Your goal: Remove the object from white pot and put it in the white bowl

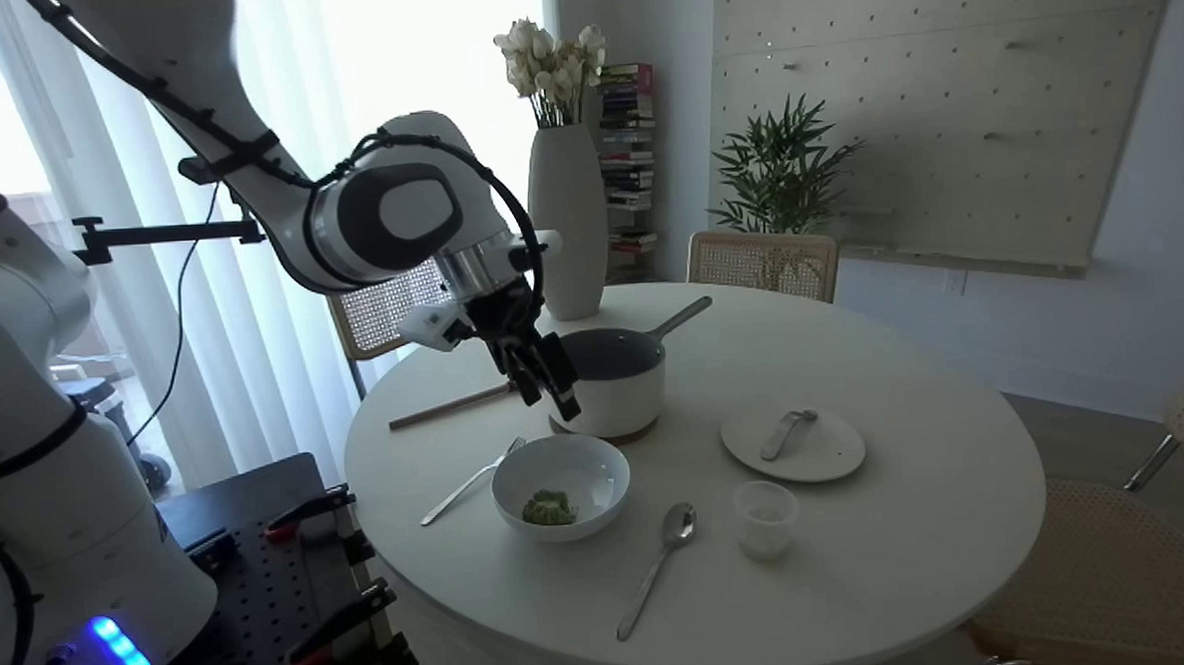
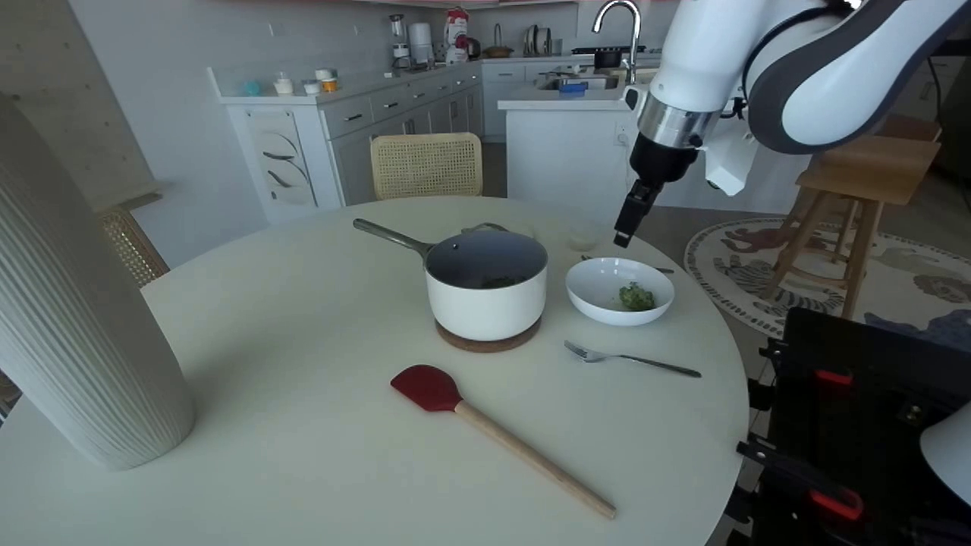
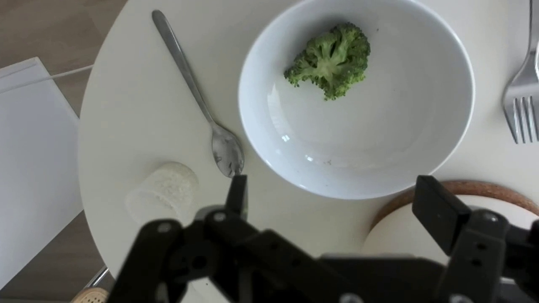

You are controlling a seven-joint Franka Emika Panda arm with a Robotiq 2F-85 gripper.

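The hand [image 3: 332, 190] hangs over the tabletop [image 1: 891, 549], spread wide and gripping nothing. Close to it, near the tabletop's edge by the robot base [image 1: 71, 525], the white bowl [image 3: 391, 113] holds the broccoli [image 3: 332, 61]. Just beside the bowl, farther in from that edge, the white pot [image 2: 485, 307] stands on a brown mat [image 2: 485, 346]; something inside is too dim to name. Fork [image 3: 520, 86] and spoon [image 3: 224, 143] flank the bowl, the spoon's handle pointing to the edge.

Extras on table [image 1: 921, 548]:
Spoon [image 1: 677, 525] near clear cup [image 1: 765, 521]; utensil [image 1: 784, 436] on plate [image 1: 833, 454]; fork [image 3: 522, 85]; red spatula [image 2: 489, 427]; vase [image 1: 567, 224] with white flowers [image 1: 550, 59].
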